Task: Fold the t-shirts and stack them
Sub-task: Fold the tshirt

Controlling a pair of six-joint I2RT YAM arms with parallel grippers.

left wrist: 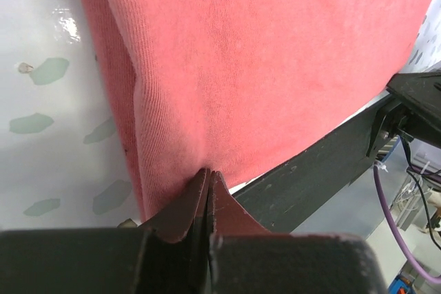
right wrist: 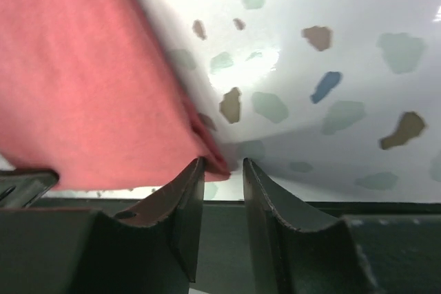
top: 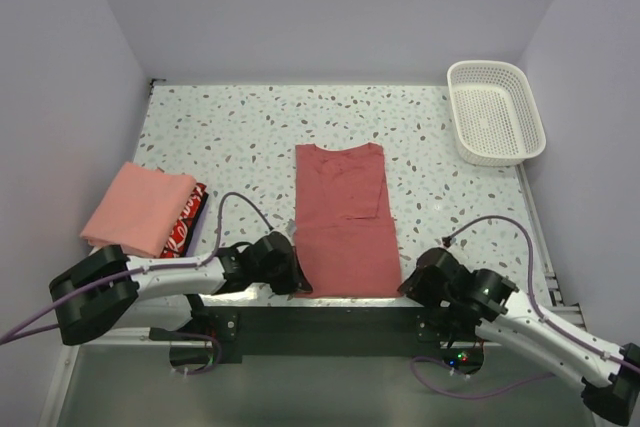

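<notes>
The brick-red t-shirt (top: 343,222) lies flat in the middle of the table, folded into a long strip, its hem at the near edge. My left gripper (top: 295,282) is at its near left corner. In the left wrist view the jaws (left wrist: 209,173) are pressed together on the hem of the shirt (left wrist: 262,53). My right gripper (top: 408,285) is at the near right corner. In the right wrist view it (right wrist: 222,166) is open, with the shirt's corner (right wrist: 83,87) between the fingertips. A folded salmon-pink t-shirt (top: 140,207) lies at the left.
A white lattice basket (top: 495,112) stands at the back right. A dark red item with white lettering (top: 187,222) pokes out from under the pink shirt. The black front rail (left wrist: 324,163) runs just below the hem. Walls close in left, right and back.
</notes>
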